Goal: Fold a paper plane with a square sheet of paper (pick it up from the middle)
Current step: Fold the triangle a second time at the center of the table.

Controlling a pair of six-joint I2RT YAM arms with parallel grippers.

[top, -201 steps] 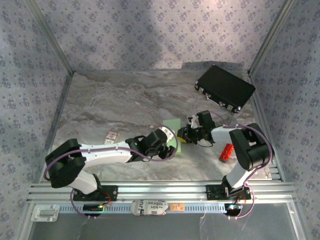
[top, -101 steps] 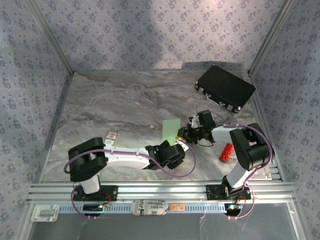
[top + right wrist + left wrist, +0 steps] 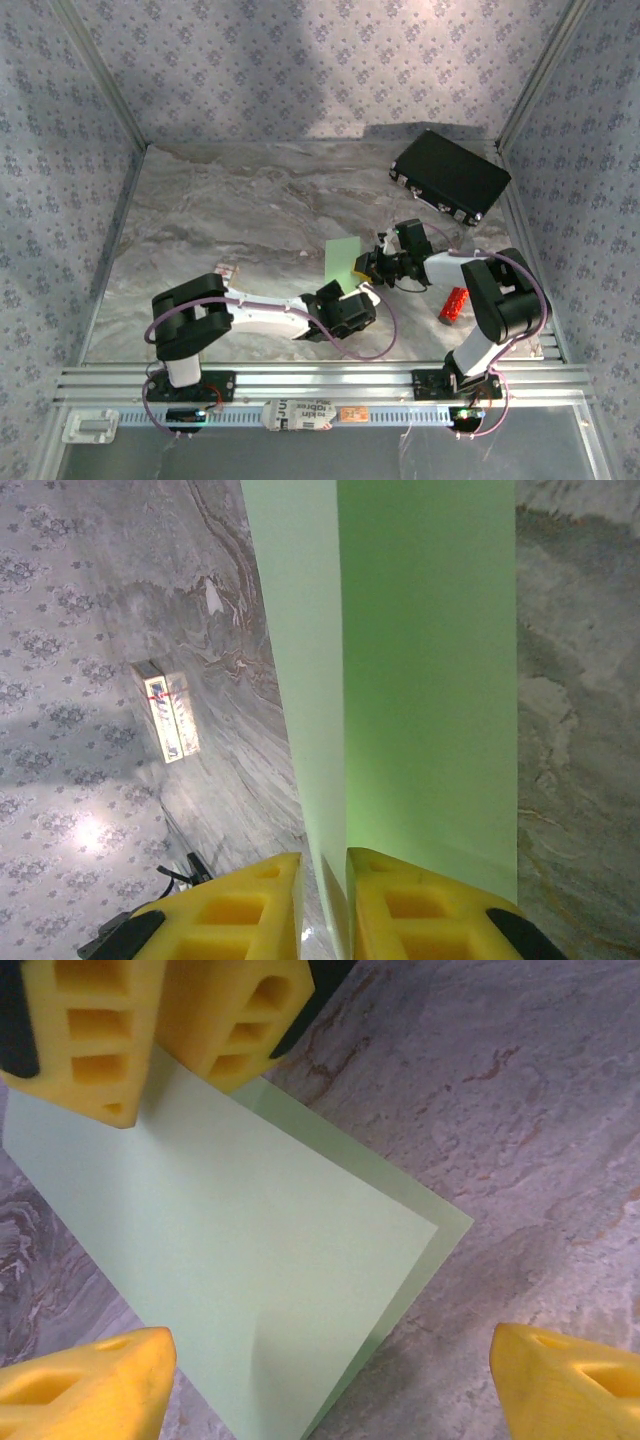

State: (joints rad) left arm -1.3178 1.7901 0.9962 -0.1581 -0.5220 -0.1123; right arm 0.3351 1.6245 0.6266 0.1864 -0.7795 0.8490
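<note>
The square sheet of paper [image 3: 342, 258] is pale green and folded over into two layers, its lower edge peeking out under the upper one [image 3: 230, 1250]. It lies tilted just right of the table's middle. My right gripper [image 3: 366, 266] is shut on its right edge, and the paper [image 3: 420, 680] runs up from between the yellow fingers [image 3: 345, 880]. My left gripper [image 3: 352, 298] hovers on the near side of the sheet, open, its two yellow fingertips [image 3: 80, 1380] wide apart and touching nothing. The right gripper's fingers [image 3: 100, 1040] show at the paper's far corner.
A black case [image 3: 450, 177] lies at the back right. A small red block [image 3: 453, 304] sits by the right arm's base. A small printed card [image 3: 223, 271] lies left of the paper, also seen as the card [image 3: 165, 710]. Patterned walls ring the table.
My left gripper has opened, come off the paper and drawn back toward the near edge, its elbow swinging right. The right gripper holds the sheet still.
</note>
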